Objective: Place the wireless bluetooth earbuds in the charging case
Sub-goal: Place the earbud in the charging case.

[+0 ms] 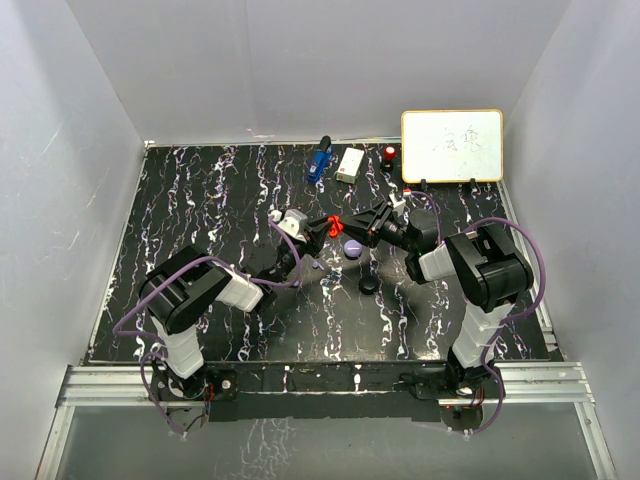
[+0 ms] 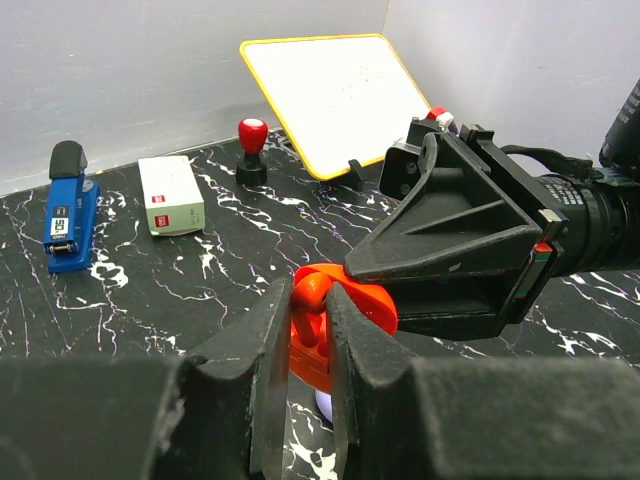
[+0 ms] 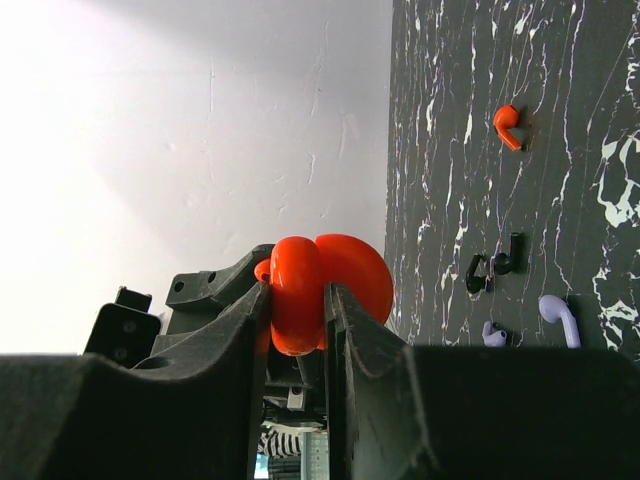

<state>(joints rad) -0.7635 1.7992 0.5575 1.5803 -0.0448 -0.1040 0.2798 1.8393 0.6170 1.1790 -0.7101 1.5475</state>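
Case point(image 2: 310, 335) mostly behind left pincer point(image 2: 310, 297)

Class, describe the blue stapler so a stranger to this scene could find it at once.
Find the yellow-framed whiteboard at the far right edge of the table. Leftward along that far edge come a red-topped stamp, a white box, then the stapler. It alone is blue, with a black end.

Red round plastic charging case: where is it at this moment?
Top view, mid-table: the red round plastic charging case is gripped by the right gripper, close to the lavender round case.
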